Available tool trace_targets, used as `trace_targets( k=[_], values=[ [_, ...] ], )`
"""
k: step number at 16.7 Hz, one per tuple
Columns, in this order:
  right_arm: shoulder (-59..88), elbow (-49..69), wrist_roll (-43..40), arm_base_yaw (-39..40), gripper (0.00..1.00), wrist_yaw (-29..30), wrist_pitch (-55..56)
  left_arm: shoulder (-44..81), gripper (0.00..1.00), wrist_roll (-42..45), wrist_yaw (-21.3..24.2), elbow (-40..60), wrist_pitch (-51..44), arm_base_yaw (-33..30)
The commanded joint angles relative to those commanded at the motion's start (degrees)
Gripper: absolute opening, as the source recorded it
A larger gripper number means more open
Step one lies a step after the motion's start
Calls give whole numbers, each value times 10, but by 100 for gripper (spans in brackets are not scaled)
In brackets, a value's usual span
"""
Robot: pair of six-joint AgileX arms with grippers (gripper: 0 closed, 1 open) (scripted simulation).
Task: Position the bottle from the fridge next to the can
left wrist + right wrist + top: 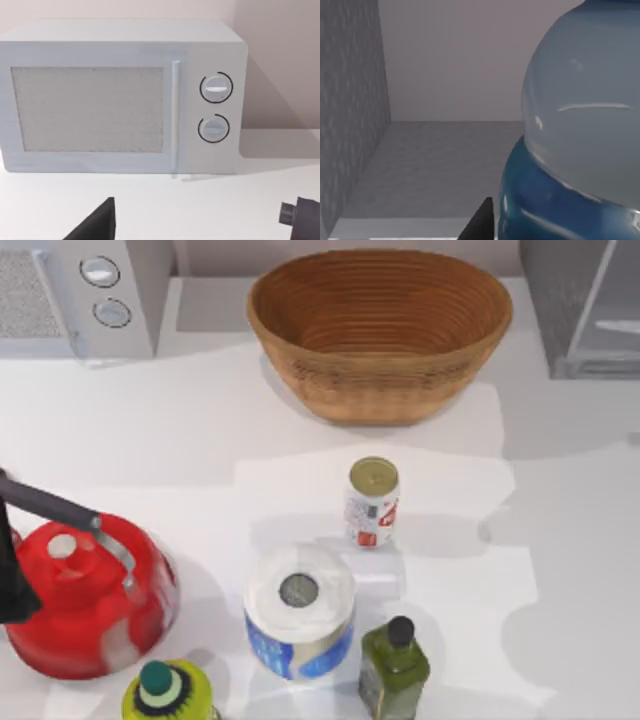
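**Reaching into the fridge, bottle close at the right wrist**

Sitting very near the right wrist camera, the bottle [580, 150] is showing its clear-blue upper body above a darker blue band, with grey inner walls of the fridge [350, 125] around and behind it. A dark fingertip [480, 222] of the right gripper is lying just beside the bottle's lower part; whether that claw is clamped on the bottle or spread around it I cannot tell.

From above, the fridge [585, 310] is standing at the table's far right corner with its door swung open. The can [372, 502] is standing upright near the middle of the table [200, 440], in front of the woven basket [380, 330]. Nearer the front edge, a paper roll [299, 610], an olive-green bottle [394, 670] and a yellow-green bottle [166, 695] are standing upright, apart from the can. A red kettle [85, 595] is resting at the left, with the left arm [12, 570] beside it. The left wrist view is facing the microwave [120, 97] with two dials; whether the left claw is open I cannot tell.
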Motion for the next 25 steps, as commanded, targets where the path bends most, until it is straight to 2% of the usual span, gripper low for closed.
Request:
trace_targets(
  k=[5,8,11,19,22,25],
  values=[
    [3,0,1,4,0,2,0,0,100,0,0,0,0,0],
    [22,-9,1,42,0,39,33,0,100,0,0,0,0,0],
    [57,-34,1,131,0,127,93,0,100,0,0,0,0,0],
    [134,-128,-7,454,0,445,264,0,100,0,0,0,0,0],
    [141,-152,-9,512,0,502,297,0,100,0,0,0,0,0],
    [142,-156,-9,519,0,510,301,0,100,0,0,0,0,0]
  ],
)
